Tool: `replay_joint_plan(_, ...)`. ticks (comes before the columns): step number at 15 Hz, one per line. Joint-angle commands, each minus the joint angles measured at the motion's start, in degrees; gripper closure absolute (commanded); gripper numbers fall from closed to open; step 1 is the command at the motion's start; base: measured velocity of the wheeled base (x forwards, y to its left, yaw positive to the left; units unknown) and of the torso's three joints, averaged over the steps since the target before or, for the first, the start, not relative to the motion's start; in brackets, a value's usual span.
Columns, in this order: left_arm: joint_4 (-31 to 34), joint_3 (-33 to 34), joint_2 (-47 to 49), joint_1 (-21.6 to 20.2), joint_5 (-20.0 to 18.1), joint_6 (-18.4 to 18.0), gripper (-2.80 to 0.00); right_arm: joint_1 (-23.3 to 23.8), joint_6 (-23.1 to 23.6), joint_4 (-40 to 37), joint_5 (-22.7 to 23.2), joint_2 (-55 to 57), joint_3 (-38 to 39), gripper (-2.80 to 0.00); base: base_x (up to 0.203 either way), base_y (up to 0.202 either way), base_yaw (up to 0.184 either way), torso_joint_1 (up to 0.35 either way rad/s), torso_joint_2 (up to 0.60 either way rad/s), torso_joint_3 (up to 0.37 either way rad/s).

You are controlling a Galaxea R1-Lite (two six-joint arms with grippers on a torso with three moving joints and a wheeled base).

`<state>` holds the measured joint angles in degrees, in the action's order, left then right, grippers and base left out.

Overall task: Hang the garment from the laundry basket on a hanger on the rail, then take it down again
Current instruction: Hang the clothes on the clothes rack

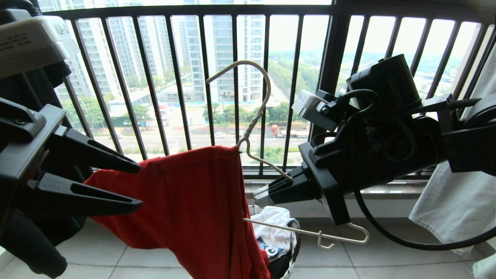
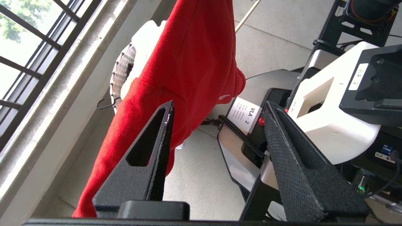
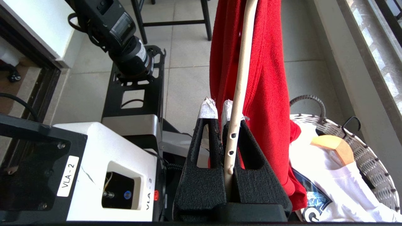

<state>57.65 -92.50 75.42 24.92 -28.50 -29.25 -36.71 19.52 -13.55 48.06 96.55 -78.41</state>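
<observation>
The red garment point(image 1: 186, 201) hangs draped over the off-white wire hanger point(image 1: 252, 124), in front of the black railing. My right gripper point(image 1: 260, 197) is shut on the hanger's wire, just right of the cloth; the right wrist view shows the wire point(image 3: 241, 66) clamped between the fingers of that gripper point(image 3: 219, 103), with the garment point(image 3: 267, 78) beside it. My left gripper point(image 1: 138, 186) stands open at the garment's left edge. In the left wrist view the cloth point(image 2: 188, 62) lies beside one finger of the left gripper point(image 2: 219, 103), nothing between the jaws. The laundry basket point(image 1: 295, 242) sits on the floor below. The rail is out of view.
The black railing point(image 1: 176, 77) runs across the back. A pale cloth point(image 1: 457, 201) hangs at the right, my black left arm is at the far left. The basket point(image 3: 370, 153) holds a white printed shirt point(image 3: 323, 175) and a wooden hanger point(image 3: 333, 146). My own base point(image 2: 326, 125) stands close behind.
</observation>
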Motion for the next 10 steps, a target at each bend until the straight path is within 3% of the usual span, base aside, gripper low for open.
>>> replay_joint_plan(1, -2.51, -0.31, 1.58, 0.92, -0.67, -0.36, -2.8, -0.03, 0.19, -0.16, 0.89, -2.69, 1.33, 0.0, 0.0, 0.0, 0.0, 0.0, 0.0, 0.0)
replay_joint_plan(7, -5.53, -1.37, 4.47, 1.41, -1.11, -0.81, -2.8, 0.76, 0.17, -0.16, 1.78, -5.58, 2.29, 0.0, 0.0, 0.0, 0.0, 0.0, 0.0, 0.0)
replay_joint_plan(10, -7.61, -1.5, 6.21, 1.86, -7.46, -0.38, -2.8, 0.85, -0.01, -0.08, 1.97, -5.76, 2.28, 0.0, 0.0, 0.0, 0.0, 0.0, 0.0, 0.0)
